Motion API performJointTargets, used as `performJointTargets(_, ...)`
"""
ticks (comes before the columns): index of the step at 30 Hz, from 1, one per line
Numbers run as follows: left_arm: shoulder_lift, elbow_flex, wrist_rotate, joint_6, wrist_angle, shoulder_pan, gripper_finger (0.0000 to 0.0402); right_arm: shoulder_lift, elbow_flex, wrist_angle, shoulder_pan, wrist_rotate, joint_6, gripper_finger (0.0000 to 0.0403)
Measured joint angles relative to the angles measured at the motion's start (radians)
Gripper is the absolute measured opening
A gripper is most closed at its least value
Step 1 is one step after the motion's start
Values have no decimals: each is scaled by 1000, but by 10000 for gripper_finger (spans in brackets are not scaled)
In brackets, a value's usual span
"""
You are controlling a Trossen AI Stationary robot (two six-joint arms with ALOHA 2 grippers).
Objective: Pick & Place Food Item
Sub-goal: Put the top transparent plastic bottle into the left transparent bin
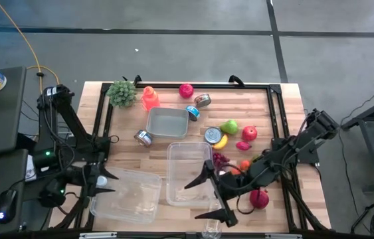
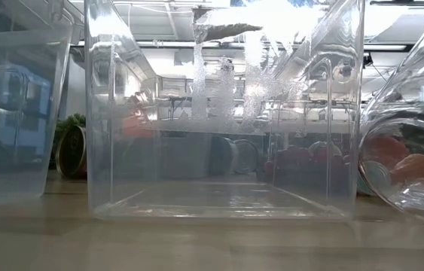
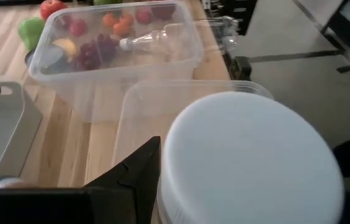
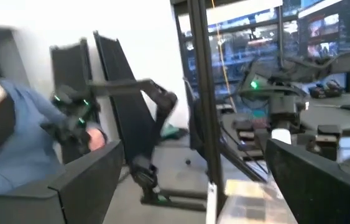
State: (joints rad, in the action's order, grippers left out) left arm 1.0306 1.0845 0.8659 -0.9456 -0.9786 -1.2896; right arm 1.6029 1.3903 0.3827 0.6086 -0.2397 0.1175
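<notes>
My left gripper is partly open around a white round item at the left rim of a clear bin near the table's front left. The item's flat white face fills much of the left wrist view. A second clear bin stands in the middle, resting on its base. My right gripper hangs wide open over that bin's near end, with nothing between its fingers. Loose food lies to the right of the middle bin: grapes, a pear, an apple and a banana. My left gripper has the white round item by its curved side between its two fingers. The fingers slant down toward the table's right side. The item is over the left bin's rim; whether it touches the bin, I cannot tell.
A grey tray, small cans, an orange bottle and a green plant stand farther back. A red fruit lies under the right arm. A clear jar lies on its side by the front edge.
</notes>
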Motion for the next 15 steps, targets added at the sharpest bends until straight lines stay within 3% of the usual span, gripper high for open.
performJointTargets(4,0,-10,1,-54,20,23,196,14,0,-6,-4,-2,-41,382)
performJointTargets(10,1,-10,9,-51,70,49,187,21,0,-8,-41,-17,-69,382)
performJointTargets(15,21,-10,96,-50,71,51,181,20,0,-9,-55,-15,-70,382)
